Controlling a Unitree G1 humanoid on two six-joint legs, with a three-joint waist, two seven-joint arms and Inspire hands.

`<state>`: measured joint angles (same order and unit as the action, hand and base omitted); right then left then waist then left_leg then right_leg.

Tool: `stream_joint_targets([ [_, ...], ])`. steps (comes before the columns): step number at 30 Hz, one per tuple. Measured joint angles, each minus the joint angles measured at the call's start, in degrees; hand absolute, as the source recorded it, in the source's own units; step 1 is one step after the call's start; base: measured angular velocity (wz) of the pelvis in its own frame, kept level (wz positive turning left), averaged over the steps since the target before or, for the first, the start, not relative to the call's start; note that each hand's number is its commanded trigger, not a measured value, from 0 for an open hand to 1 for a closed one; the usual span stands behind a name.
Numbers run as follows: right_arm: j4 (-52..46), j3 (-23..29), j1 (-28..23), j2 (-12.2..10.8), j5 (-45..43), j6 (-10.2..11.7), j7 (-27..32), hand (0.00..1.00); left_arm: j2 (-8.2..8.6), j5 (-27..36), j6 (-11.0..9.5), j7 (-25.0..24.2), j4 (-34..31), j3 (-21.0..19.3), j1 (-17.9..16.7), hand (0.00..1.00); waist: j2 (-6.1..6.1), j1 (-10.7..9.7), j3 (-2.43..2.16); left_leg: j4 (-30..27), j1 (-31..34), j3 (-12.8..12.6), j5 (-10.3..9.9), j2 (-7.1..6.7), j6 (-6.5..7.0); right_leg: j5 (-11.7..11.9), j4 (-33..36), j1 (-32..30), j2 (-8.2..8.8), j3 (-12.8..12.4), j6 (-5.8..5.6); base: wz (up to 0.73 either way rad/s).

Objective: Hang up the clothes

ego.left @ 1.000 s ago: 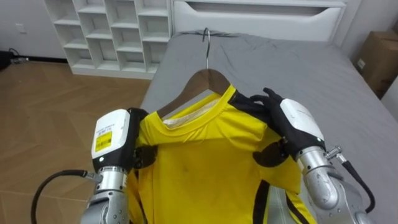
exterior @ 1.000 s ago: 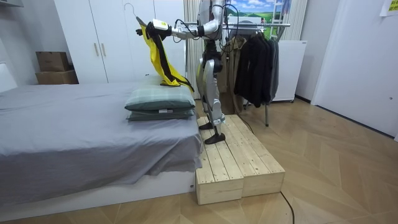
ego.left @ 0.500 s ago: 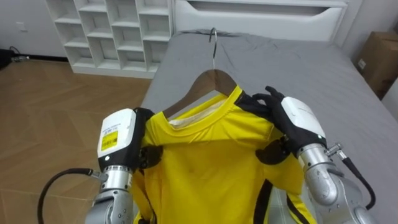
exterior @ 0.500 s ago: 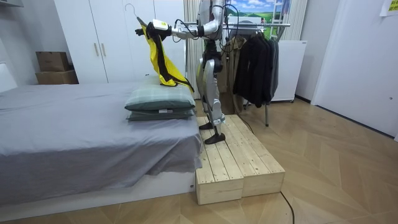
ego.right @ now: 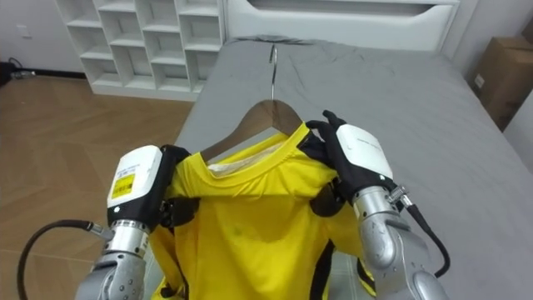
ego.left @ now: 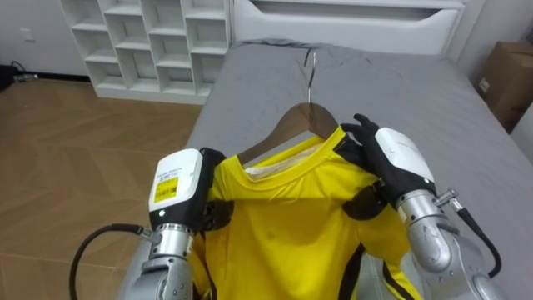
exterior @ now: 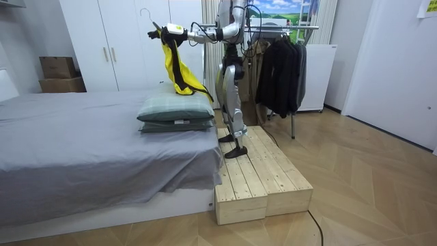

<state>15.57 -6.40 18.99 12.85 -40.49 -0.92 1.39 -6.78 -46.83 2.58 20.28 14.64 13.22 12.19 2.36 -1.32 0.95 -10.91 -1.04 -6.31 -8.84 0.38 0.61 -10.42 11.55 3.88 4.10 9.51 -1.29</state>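
At my far left a white cubby shelf unit (ego.left: pixel 146 42) stands against the wall over the brown wooden floor (ego.left: pixel 75 158). Next comes my left robot hand (ego.left: pixel 177 187), its white back turned up, its dark fingers clenched on the left shoulder of the yellow shirt with black trim (ego.left: pixel 283 233). The shirt hangs between my two robot hands, held up in the air above the edge of the grey bed (ego.left: pixel 433 92), its collar draped over the brown wooden hanger with a metal hook (ego.left: pixel 283 129). The hook points upward and the hanger tilts, its left arm lower than the right. My right robot hand (ego.left: pixel 398 162) is open at the shirt's right shoulder, fingers over the top of the cloth and thumb below, just beside the hanger's right end. Beyond it, at the far right, a brown cardboard box (ego.left: pixel 510 75) sits beside the bed. In the room view I stand upright on a low platform of pale wooden planks (exterior: pixel 263 174) beside the bed, arms stretched out over two stacked green-grey pillows (exterior: pixel 176 114), with a metal rack of dark clothes (exterior: pixel 280 65) behind me.
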Motion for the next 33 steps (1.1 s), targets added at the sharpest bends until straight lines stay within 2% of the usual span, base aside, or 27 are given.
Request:
stream_joint_targets([
  [7, 0.00, 0.01, 0.04, -0.47, -0.02, -0.08, -0.19, 0.00, 0.07, 0.09, 0.00, -0.78, -0.03, 0.25, 0.00, 1.00, 0.64, 0.05, -0.07, 0.00, -0.15, -0.20, 0.00, 0.02, 0.00, 0.00, 0.06, -0.01, 0.01, -0.11, 0.00, 0.00],
  [15, 0.00, 0.01, 0.04, -0.50, -0.02, -0.41, -0.29, 0.00, 0.07, 0.16, 0.00, -1.29, -0.03, 0.39, 0.00, 1.00, 0.78, 0.04, -0.12, 0.00, -0.15, -0.22, 0.00, 0.04, 0.00, 0.00, 0.09, -0.03, 0.02, -0.11, 0.00, 0.00],
  [17, 0.00, -0.02, 0.04, -0.51, -0.01, -0.41, -0.42, 0.30, 0.07, 0.37, 0.00, -2.05, -0.04, 0.54, 0.00, 1.00, 0.93, 0.04, -0.16, -0.01, -0.15, -0.22, 0.00, 0.04, 0.00, 0.00, 0.09, -0.03, 0.02, -0.12, 0.00, 0.00],
  [18, -0.02, -0.09, 0.04, -0.55, 0.27, -0.41, -0.49, 1.00, 0.07, 0.56, 0.00, -2.48, -0.04, 0.73, -0.01, 1.00, 1.03, 0.08, -0.22, -0.01, -0.15, -0.22, 0.00, 0.04, 0.00, 0.00, 0.09, -0.03, 0.02, -0.11, 0.00, 0.00],
  [23, -0.08, -0.08, 0.04, -0.57, 0.92, -0.41, -0.69, 1.00, -0.08, 1.86, 0.00, -3.07, -0.03, 1.17, -0.04, 1.00, 1.18, 0.06, -0.31, 0.00, -0.43, -0.01, 0.00, 0.02, 0.00, 0.00, 0.08, 0.30, 0.03, -0.05, 0.00, 0.00],
  [33, 1.70, 1.13, 0.03, -0.41, 2.35, -0.53, 0.59, 1.00, -0.89, 2.30, 0.00, -3.13, -0.02, 1.21, -0.36, 1.00, 1.40, 0.20, -0.18, 0.06, -1.50, -0.12, 0.00, 0.00, 0.00, 0.00, -0.06, 1.42, 0.04, 0.08, 0.00, 0.00],
])
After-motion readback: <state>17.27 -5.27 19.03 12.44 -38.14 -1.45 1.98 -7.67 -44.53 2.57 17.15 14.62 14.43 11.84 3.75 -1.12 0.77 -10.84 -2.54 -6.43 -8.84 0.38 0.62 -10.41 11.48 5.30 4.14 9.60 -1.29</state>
